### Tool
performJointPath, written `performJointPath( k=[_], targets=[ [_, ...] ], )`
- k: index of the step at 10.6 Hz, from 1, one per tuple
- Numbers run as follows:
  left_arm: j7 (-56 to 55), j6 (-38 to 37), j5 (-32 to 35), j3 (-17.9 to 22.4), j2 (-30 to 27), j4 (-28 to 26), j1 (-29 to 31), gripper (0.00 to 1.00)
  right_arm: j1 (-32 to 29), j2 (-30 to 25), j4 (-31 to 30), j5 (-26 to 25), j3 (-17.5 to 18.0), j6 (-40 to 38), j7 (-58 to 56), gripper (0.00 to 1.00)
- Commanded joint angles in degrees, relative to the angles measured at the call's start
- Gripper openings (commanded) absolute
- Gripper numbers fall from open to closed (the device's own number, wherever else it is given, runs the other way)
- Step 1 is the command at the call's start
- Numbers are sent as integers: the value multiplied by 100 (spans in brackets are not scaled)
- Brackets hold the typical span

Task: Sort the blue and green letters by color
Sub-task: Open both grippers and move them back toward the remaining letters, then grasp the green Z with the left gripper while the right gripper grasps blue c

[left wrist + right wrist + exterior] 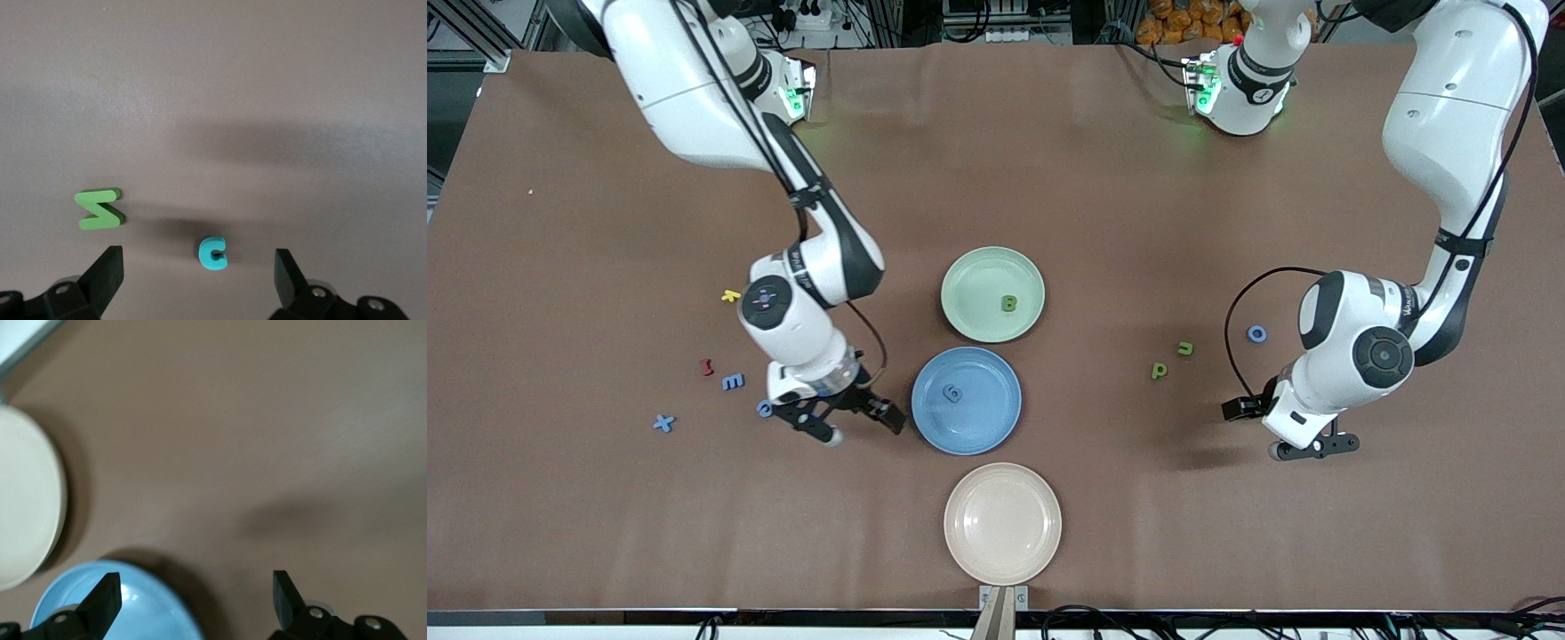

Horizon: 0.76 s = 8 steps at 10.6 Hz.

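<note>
A green B (1008, 303) lies in the green plate (971, 271), and a blue 6-shape (952, 393) lies in the blue plate (992, 425). My right gripper (863, 425) is open and empty beside the blue plate (140, 610), toward the right arm's end. Near it lie a blue m (733, 381), a blue X (663, 423) and a partly hidden blue letter (765, 408). A green p (1159, 371), a green n (1184, 348) and a blue ring letter (1256, 333) lie near my left gripper (1279, 428). It hangs open over a blue C (213, 253), with a green Z-shape (100, 209) beside.
A cream plate (1003, 524) sits nearest the front camera, below the blue plate, and shows in the right wrist view (27, 507). A yellow letter (731, 295) and a dark red letter (707, 366) lie by the right arm.
</note>
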Motion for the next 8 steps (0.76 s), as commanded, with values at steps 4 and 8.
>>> performJointPath(
  k=[4, 8],
  targets=[
    [-161, 117, 96, 346, 238, 288, -36, 100, -740, -604, -298, 2, -603, -1958, 141, 100],
    [-283, 302, 96, 451, 327, 324, -36, 100, -1145, -419, -315, 380, -621, -1934, 485, 100]
  ],
)
